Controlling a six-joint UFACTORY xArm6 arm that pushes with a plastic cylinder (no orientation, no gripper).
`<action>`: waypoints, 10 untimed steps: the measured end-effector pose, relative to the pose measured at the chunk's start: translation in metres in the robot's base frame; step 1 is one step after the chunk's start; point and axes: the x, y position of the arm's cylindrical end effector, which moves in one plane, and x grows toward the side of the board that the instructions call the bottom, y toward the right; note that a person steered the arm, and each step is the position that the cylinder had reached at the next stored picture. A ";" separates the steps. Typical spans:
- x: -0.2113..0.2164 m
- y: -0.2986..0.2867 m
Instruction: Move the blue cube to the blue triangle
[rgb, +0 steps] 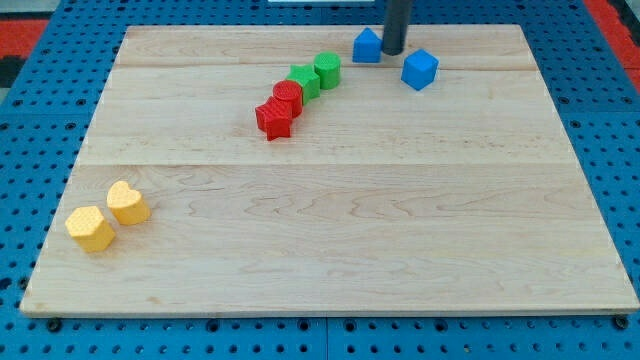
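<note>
The wooden board (330, 230) is the largest thing. Near its top edge my tip (392, 52) stands between the blue triangle (367, 45), touching or just beside it on the view's left, and the blue cube (420, 69), near on the view's right. It is a bare rod with nothing to open or close. A push from here could shove the triangle away, since the rod sits on the cube's wrong side. The rod's upper part is cut off; contact is hard to judge.
</note>
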 end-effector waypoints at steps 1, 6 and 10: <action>-0.001 -0.050; 0.030 0.140; 0.004 -0.006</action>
